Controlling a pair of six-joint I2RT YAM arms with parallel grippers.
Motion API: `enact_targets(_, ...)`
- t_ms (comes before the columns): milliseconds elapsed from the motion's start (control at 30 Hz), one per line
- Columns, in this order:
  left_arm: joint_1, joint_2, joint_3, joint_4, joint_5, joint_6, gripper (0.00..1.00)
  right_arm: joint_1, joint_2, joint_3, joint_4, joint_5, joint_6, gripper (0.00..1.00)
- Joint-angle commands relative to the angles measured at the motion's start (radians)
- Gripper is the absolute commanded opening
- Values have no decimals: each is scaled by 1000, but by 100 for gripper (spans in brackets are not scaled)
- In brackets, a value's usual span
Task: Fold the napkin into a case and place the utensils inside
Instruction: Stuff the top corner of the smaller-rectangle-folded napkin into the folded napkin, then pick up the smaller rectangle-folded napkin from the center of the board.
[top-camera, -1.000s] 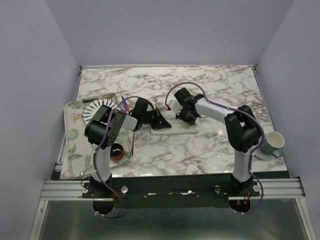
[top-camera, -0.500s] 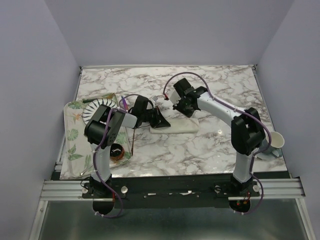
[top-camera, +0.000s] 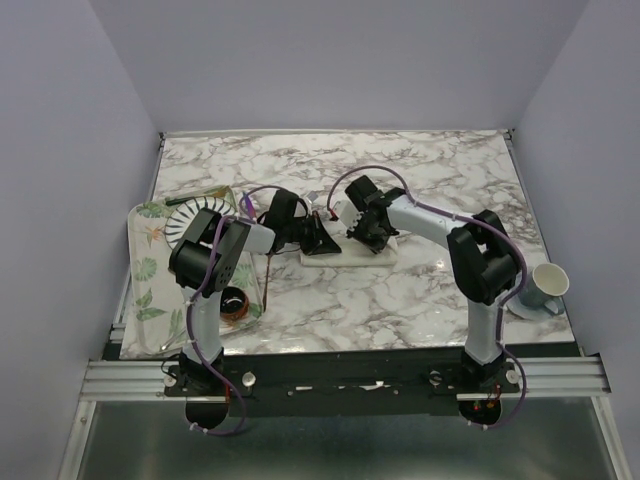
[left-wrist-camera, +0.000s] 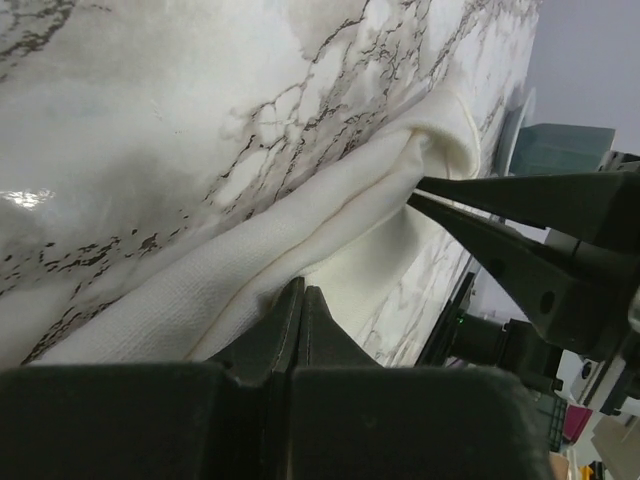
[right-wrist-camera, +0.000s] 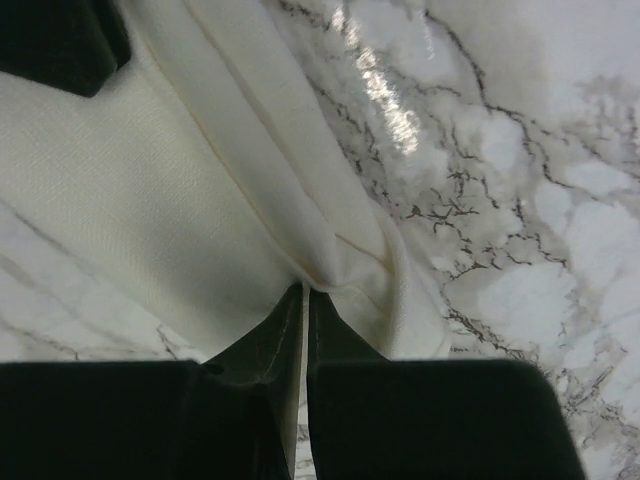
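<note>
The cream napkin (top-camera: 350, 252) lies mid-table as a narrow, long folded strip. My left gripper (top-camera: 322, 240) sits at its left end. In the left wrist view its jaws are shut, tips (left-wrist-camera: 302, 292) pressed on a fold of the napkin (left-wrist-camera: 330, 205); I see no cloth between them. My right gripper (top-camera: 370, 236) is at the strip's right part, shut on a bunched pinch of the napkin (right-wrist-camera: 200, 180) at its tips (right-wrist-camera: 305, 290). Its fingers (left-wrist-camera: 500, 215) also show in the left wrist view. A slim purple-blue utensil (top-camera: 244, 203) lies by the tray's back; a brown one lies along the tray's right side.
A leaf-patterned tray (top-camera: 145, 290) fills the left side, holding a striped plate (top-camera: 190, 215) and a small dark bowl (top-camera: 236, 302). A pale cup (top-camera: 546, 284) on a saucer stands at the right edge. The left arm's body covers part of the tray.
The right gripper rose toward the back of the table, then came back down and left onto the napkin's right part. The left gripper stayed put.
</note>
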Motion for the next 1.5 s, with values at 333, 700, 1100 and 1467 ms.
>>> enact_targets(333,40,67,21,-227,-95,165,0,-43,-103,204,-172,-227,177,25)
enact_targets(700,40,93,32,-230,-73,187,0,-324,-18,186,-180,-770,433,27)
enact_targets(1100,37,113,49,-247,-69,193,0,-387,114,37,21,-1013,674,20)
enact_targets(1467,34,149,105,-269,-73,200,0,-415,297,-69,109,-1087,720,17)
